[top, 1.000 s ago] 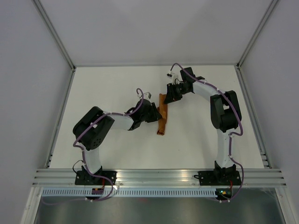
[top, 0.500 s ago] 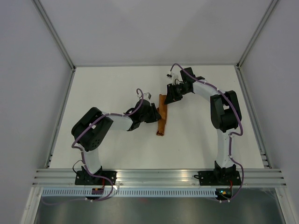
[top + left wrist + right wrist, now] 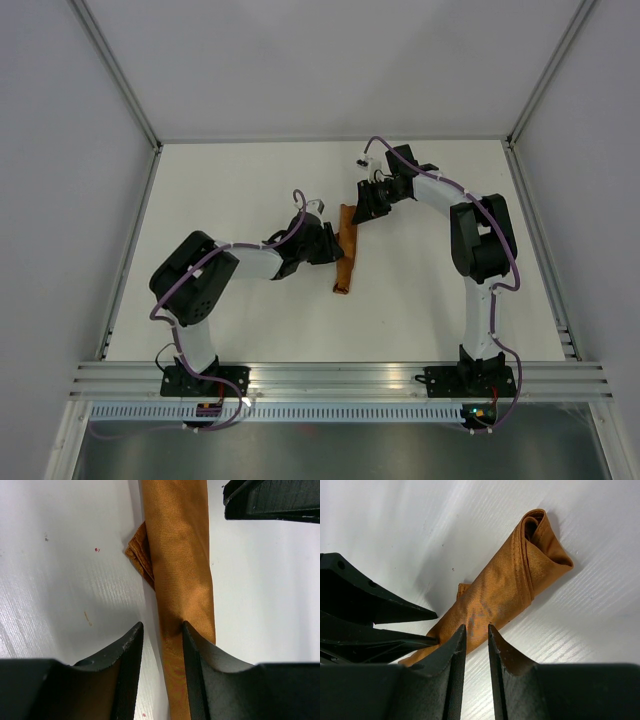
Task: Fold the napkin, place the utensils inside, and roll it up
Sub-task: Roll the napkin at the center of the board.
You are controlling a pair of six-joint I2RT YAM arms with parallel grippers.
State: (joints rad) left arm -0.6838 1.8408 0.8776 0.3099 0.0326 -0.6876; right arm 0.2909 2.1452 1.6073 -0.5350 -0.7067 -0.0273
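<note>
Napkin [image 3: 505, 585] lies rolled on the tabletop [image 3: 250, 180]. Left gripper [image 3: 161, 627] straddles its edge, jaws apart, likely steadying it against unrolling. Right gripper [image 3: 476, 627] is not pinching it.

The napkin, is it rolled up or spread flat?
Rolled up: the napkin forms a narrow tube, layers spiralling at its open end, one small corner sticking out.
</note>
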